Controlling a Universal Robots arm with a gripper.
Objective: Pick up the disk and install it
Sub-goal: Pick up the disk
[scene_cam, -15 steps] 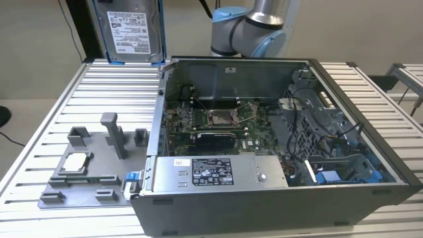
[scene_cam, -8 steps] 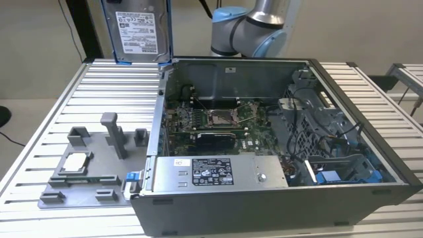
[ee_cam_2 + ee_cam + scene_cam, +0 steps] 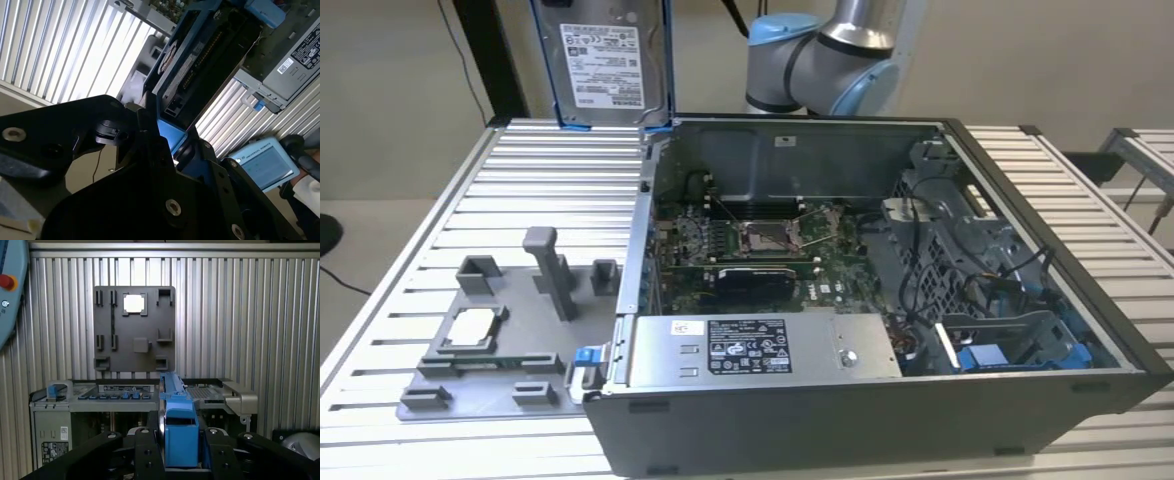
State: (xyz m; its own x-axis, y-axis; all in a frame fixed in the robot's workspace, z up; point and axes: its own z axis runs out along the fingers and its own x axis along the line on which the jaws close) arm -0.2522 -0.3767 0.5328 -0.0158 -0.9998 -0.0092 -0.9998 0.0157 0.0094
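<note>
The disk, a silver-grey drive with a white label in a blue carrier frame, hangs upright in the air above the back left corner of the open computer case. In the first wrist view my gripper is shut on the blue carrier of the disk, with a black finger on each side. The second wrist view shows the dark underside of the disk running out from my gripper over the case edge.
A grey fixture plate with upright holders and a small silver chip lies on the slatted table at the exterior view's left of the case. Inside the case are a motherboard, a grey power supply box and a blue-latched bay.
</note>
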